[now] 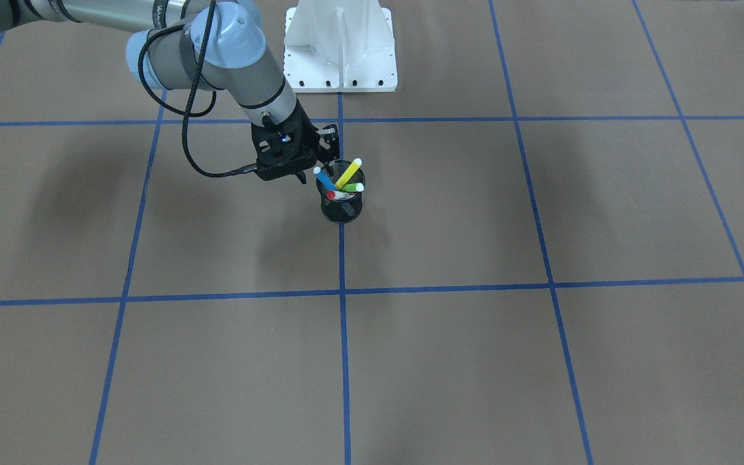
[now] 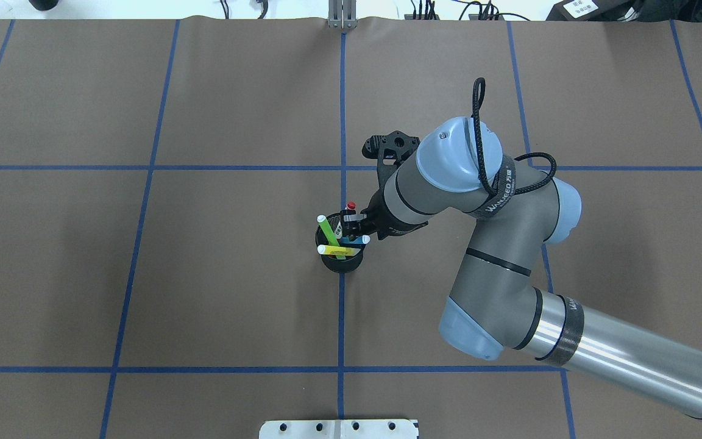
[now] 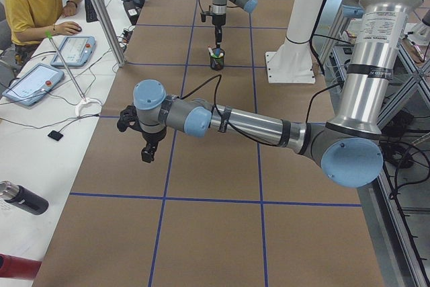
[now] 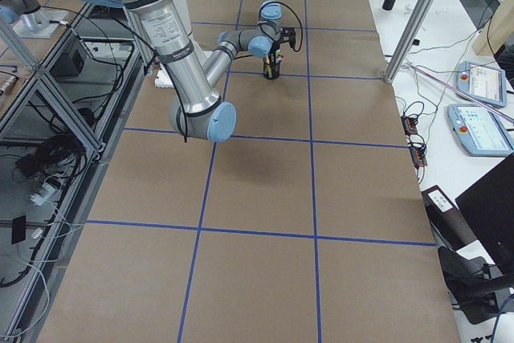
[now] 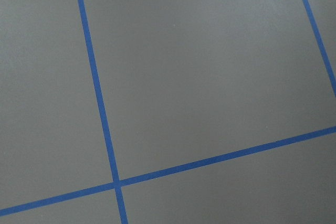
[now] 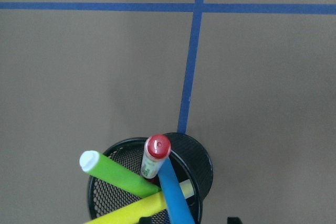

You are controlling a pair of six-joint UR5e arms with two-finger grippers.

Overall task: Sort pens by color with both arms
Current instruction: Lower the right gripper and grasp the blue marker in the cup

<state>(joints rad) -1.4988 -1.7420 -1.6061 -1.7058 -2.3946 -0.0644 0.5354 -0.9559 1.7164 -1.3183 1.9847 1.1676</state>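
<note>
Nothing sorted yet: all four slim marker pens (image 6: pixel 126 174) stand in the black mesh cup (image 6: pixel 203 162); right gripper (image 1: pixel 328 147) hovers near, fingers part open.

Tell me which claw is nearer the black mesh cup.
Right. The right claw hangs close over the black mesh cup; the left claw hangs far off over the brown table.

Brown, blue-gridded table (image 1: pixel 475 361) bears a black mesh cup (image 1: pixel 341 208).

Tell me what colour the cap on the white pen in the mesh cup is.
The cap is red, clearest in the right wrist view.
</note>
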